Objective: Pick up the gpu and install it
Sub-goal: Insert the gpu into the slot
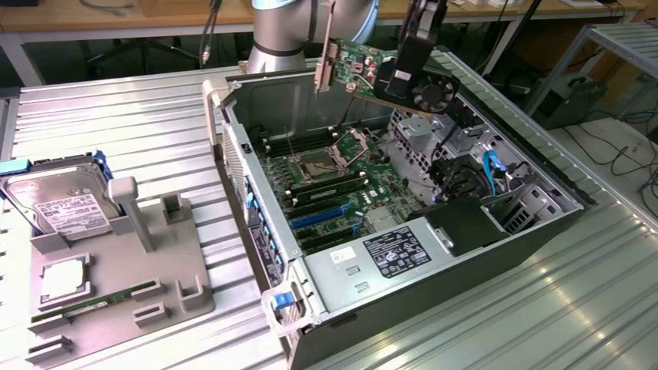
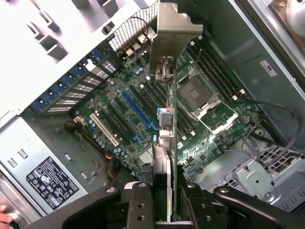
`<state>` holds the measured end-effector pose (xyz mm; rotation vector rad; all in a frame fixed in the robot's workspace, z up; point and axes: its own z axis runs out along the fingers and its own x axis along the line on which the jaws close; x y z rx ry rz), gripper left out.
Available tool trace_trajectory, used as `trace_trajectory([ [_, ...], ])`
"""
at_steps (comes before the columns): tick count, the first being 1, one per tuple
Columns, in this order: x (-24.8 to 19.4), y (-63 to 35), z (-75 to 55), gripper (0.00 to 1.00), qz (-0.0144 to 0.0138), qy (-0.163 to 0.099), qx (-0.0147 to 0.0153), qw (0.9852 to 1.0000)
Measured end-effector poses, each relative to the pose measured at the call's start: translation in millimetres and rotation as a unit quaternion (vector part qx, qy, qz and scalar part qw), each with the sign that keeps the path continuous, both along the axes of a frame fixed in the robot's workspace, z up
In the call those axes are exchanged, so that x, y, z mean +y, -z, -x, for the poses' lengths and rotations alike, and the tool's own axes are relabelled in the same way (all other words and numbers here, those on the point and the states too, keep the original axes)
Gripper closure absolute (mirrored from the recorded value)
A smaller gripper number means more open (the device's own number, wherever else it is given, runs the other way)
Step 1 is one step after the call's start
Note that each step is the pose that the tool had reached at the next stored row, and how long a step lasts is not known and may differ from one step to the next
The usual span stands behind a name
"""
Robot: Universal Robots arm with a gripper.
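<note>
The gripper (image 1: 403, 73), its upper body cut off at twelve o'clock in the exterior view, has its fingers (image 2: 140, 205) clamped on the gpu (image 1: 355, 62). The card hangs tilted in the air over the twelve o'clock end of the open computer case (image 1: 555, 254), clear of the motherboard (image 1: 329, 185), and from the wrist it shows edge-on, so its face cannot be read. The case lies on a ribbed metal table (image 1: 535, 324), where a grey fixture (image 1: 113, 301) at eight o'clock holds a hard drive (image 1: 62, 204) and a memory stick (image 1: 98, 297), with loose cables (image 1: 617, 154) on the floor at three o'clock.
</note>
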<state>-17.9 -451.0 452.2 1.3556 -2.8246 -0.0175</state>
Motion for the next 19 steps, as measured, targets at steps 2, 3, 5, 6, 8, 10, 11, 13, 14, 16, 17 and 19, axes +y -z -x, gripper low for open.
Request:
trace_trajectory([
  [2,0.0,0.0,0.0,0.72,0.0,-0.01,0.0,0.9999],
  [3,0.0,0.0,0.0,0.72,0.0,-0.015,0.0,0.9999],
  [5,0.0,0.0,-0.1,0.72,0.0,-0.026,0.0,0.9997],
  [6,-0.1,0.0,0.0,0.72,0.0,-0.034,0.0,0.9994],
  [8,-0.1,0.0,0.0,0.72,0.0,-0.044,0.0,0.9991],
  [10,-0.1,0.0,0.0,0.72,0.0,-0.055,0.0,0.9985],
  [11,-0.1,0.0,0.0,0.72,0.0,-0.06,0.0,0.9982],
  [13,-0.2,0.1,0.0,0.72,0.0,-0.07,0.0,0.9976],
  [14,-0.2,0.1,0.0,0.72,0.0,-0.075,0.0,0.9972],
  [16,-0.2,0.1,0.0,0.72,0.0,-0.085,0.0,0.9964],
  [17,-0.2,0.1,0.0,0.72,0.0,-0.09,0.0,0.9959],
  [19,-0.2,0.1,0.0,0.72,0.0,-0.105,0.0,0.9945],
])
